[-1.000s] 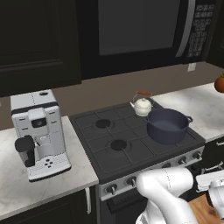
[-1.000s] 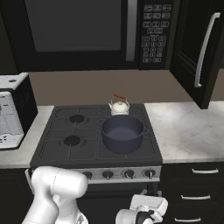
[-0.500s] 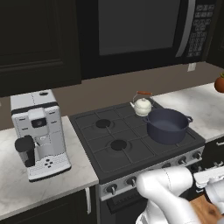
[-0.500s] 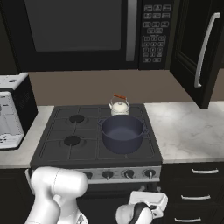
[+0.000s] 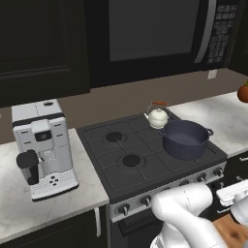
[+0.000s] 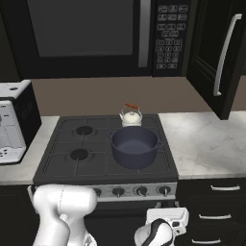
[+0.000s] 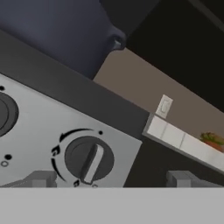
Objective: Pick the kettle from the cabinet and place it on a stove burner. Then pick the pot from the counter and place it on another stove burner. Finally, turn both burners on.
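The cream-white kettle [image 5: 157,116] [image 6: 130,116] stands on the back right burner. The navy-blue pot [image 5: 185,139] [image 6: 134,146] sits on the front right burner just in front of it. My gripper [image 7: 109,179] is open and holds nothing; its fingertips [image 7: 40,178] flank a silver-black knob [image 7: 89,159] on the stove's front panel. In the hand view the pot [image 7: 65,30] looms above the panel. In the right base view my hand hangs low, under the rightmost knob [image 6: 165,190]. The black cabinet [image 6: 216,53] with its silver bar handle is at upper right.
Two bare burners [image 5: 114,137] [image 5: 131,160] lie on the stove's left half. A white coffee machine [image 5: 42,145] stands on the left counter [image 5: 14,213]. A microwave [image 6: 96,33] hangs over the stove. A potted plant [image 5: 243,93] sits on the right counter [image 6: 206,144].
My hand has risen a little in front of the stove toward the knob panel. Kettle and pot have not moved, and the jaws stay open.
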